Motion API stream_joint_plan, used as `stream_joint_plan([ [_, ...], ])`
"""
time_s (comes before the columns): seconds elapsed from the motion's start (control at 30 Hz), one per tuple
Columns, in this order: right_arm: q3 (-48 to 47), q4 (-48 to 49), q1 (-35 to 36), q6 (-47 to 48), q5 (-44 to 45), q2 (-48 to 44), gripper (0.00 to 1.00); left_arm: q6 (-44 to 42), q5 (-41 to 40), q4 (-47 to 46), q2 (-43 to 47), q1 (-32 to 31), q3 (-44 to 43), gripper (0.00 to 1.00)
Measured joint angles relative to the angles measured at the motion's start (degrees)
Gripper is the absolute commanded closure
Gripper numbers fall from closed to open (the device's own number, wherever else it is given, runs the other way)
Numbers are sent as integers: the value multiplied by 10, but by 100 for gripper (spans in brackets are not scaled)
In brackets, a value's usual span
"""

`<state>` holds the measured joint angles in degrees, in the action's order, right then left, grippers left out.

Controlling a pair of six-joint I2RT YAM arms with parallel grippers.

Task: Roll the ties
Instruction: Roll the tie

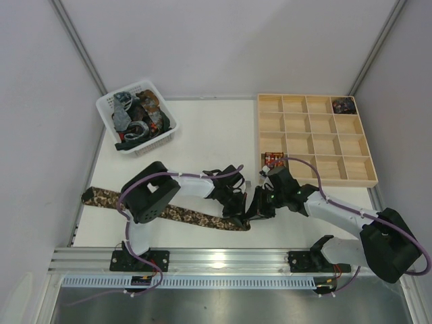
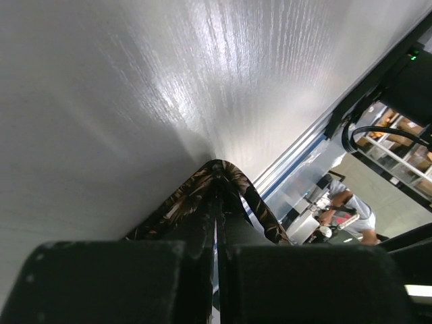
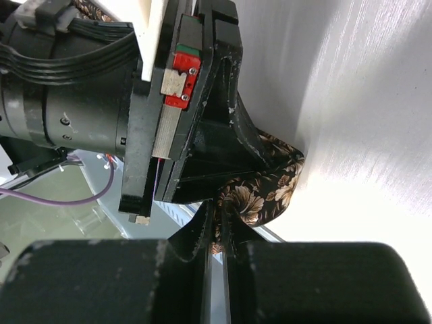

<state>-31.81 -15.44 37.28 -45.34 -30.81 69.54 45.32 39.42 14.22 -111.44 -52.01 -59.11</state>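
A dark brown tie with tan floral print [image 1: 177, 212] lies flat along the table's near edge, from far left to the middle. My left gripper [image 1: 239, 217] and right gripper [image 1: 253, 214] meet at its right end. Both are shut on the tie's folded end. In the left wrist view the fabric [image 2: 260, 209] loops around my closed fingers [image 2: 202, 226]. In the right wrist view the floral fold [image 3: 270, 185] is pinched between my fingertips [image 3: 233, 226], with the left gripper body right above it. More ties [image 1: 138, 118] are heaped in a white basket [image 1: 108, 102].
A wooden tray with many compartments [image 1: 368, 181] stands at the back right; one far-right cell holds a dark rolled tie [image 1: 343, 104]. A small red patterned roll [image 1: 273, 159] sits by the tray's near left corner. The metal rail [image 1: 223, 258] runs along the front.
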Motion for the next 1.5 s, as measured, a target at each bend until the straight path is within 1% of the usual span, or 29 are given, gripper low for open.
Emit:
stream_joint_plan([
  [0.33, 0, 10, 2, 0, 1, 9, 100, -62, -56, 83, 25, 1, -16, 98],
  [0.57, 0, 8, 4, 4, 1, 9, 100, -82, -73, 109, 40, 6, -15, 100],
  [0.7, 0, 7, 4, 7, 1, 9, 100, -89, -78, 117, 68, 14, -6, 100],
  [0.93, 0, 7, 4, 10, 1, 9, 100, -79, -46, 89, 68, 15, -6, 100],
  [1.27, 0, 7, 5, 9, 1, 11, 100, -54, 1, 49, 0, 15, -19, 100],
  [1.5, 0, 8, 5, 8, 1, 21, 100, -54, 1, 48, -1, 21, -19, 100],
])
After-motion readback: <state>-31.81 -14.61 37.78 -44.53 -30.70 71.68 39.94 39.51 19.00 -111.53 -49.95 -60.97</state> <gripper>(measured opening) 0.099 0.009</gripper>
